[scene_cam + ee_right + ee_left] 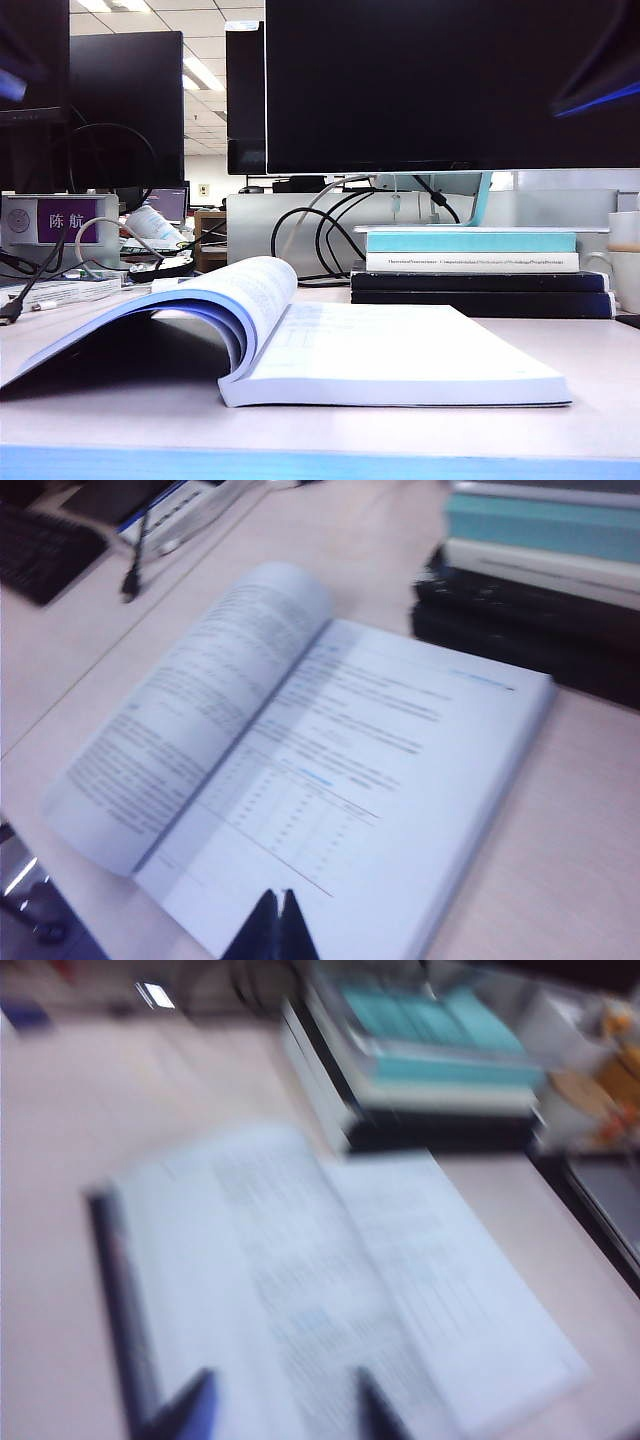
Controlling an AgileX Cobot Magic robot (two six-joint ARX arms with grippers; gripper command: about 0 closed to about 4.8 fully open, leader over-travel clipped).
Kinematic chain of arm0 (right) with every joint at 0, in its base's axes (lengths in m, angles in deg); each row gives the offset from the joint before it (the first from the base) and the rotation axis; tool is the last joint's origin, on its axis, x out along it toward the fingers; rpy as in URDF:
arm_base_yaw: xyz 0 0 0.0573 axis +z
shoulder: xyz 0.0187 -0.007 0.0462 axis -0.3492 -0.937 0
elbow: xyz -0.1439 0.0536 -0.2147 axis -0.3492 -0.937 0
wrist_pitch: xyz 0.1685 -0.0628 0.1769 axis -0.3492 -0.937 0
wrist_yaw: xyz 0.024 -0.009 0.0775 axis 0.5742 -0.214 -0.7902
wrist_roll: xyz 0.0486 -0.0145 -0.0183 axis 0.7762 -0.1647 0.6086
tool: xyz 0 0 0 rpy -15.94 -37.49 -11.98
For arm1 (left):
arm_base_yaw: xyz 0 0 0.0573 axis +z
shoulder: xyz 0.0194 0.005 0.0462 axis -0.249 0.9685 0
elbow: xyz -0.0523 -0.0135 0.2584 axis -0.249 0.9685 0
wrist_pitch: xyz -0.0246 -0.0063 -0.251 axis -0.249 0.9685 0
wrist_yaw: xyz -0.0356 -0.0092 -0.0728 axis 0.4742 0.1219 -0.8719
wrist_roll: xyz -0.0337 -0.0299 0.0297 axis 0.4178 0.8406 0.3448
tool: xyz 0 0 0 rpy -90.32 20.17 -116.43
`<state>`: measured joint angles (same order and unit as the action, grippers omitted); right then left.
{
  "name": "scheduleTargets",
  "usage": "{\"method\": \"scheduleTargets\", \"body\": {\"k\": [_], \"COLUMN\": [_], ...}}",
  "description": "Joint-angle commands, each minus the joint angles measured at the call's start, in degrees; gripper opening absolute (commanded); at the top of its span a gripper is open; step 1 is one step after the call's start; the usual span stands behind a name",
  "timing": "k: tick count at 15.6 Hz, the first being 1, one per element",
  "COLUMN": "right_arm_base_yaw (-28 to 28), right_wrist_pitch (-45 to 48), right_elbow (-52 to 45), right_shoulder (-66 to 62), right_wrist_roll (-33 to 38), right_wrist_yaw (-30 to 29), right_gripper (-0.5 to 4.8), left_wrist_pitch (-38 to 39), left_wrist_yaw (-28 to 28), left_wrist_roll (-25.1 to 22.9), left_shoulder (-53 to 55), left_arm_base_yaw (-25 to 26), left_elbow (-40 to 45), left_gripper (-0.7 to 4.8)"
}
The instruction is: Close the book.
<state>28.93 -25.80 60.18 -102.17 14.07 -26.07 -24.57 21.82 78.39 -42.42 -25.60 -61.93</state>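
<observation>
One open book (400,350) on the table, four more in a stack (480,270) behind it, several monitors (450,80), one mug (622,262), two grippers: left (285,1410), right (272,925)

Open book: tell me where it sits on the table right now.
In the exterior view the open book lies flat at the table's centre, just in front of the stack of books and below the monitor.

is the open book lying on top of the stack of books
No, the open book lies flat on the table in front of the stack of books.
</observation>
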Motion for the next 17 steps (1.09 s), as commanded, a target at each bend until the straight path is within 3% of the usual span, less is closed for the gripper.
{"method": "scheduleTargets", "body": {"k": [1, 4, 5, 7, 8, 9, 13, 17], "right_arm_base_yaw": [4.5, 9.6, 10.9, 10.9, 11.0, 11.6, 16.2, 19.9], "right_wrist_pitch": [1.1, 1.7, 2.2, 2.1, 1.9, 2.0, 1.4, 1.3], "right_elbow": [1.9, 3.1, 3.1, 3.0, 3.0, 3.0, 3.0, 3.0], "right_shoulder": [-2.8, -5.0, -5.7, -5.9, -5.9, -5.9, -6.5, -9.8], "right_wrist_roll": [-2.1, -3.6, -3.6, -3.6, -3.6, -3.5, -2.9, -2.9], "right_wrist_yaw": [1.6, 7.4, 8.1, 8.7, 8.6, 8.4, 8.7, 8.7], "right_gripper": [-0.02, -0.02, -0.02, -0.02, -0.03, -0.02, -0.02, -0.03], "left_wrist_pitch": [2.7, 1.3, -3.8, -6.0, -7.5, -8.7, -14.2, -18.3], "left_wrist_yaw": [4.3, 11.6, 19.0, 26.8, 39.7, 45.8, 52.9, 52.9], "left_wrist_roll": [3.5, 10.4, 16.0, 18.1, 20.0, 21.7, 29.1, 27.8], "left_shoulder": [0.3, 0.2, 0.2, 0.2, 0.3, 0.6, 1.4, 1.9], "left_arm_base_yaw": [-5.3, -15.6, -27.1, -34.4, -44.6, -48.9, -55.7, -55.5], "left_elbow": [1.0, 5.6, 11.1, 13.0, 13.7, 14.6, 20.3, 22.7], "left_gripper": [1.66, 1.66, 1.40, 0.98, 0.43, 0.39, -0.04, -0.04]}}
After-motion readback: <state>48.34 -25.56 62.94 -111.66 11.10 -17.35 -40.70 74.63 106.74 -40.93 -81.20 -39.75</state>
